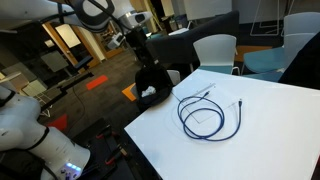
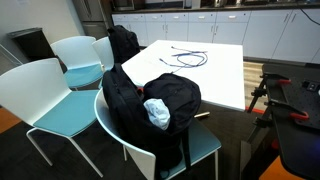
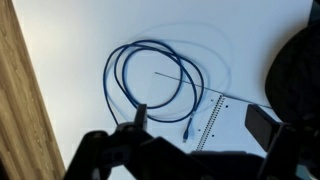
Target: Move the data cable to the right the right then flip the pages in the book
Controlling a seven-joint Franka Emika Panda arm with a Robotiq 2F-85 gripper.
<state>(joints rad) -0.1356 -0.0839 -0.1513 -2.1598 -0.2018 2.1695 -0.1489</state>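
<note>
The Franka arm (image 1: 95,12) is reaching in from the upper left of an exterior view, bending high over the far corner of the white table (image 1: 250,140) with its wrist pointing down. In the wrist view the gripper (image 3: 180,155) is showing as a dark, blurred shape along the bottom edge, hanging above the table with nothing visibly in its grasp. Its jaws are standing fully apart.

One data cable (image 3: 150,85) is lying in loose dark blue loops in the middle of the wrist view. One of its plug ends is resting just beside the wire binding of the book (image 3: 228,120), a single spiral-bound one lying flat at lower right.

Two black bags are showing in an exterior view. A backpack (image 2: 150,105) is sitting on a teal-seated chair (image 2: 205,148) in the foreground, and a second bag (image 2: 122,42) is standing at the table's far end, upper left.
</note>
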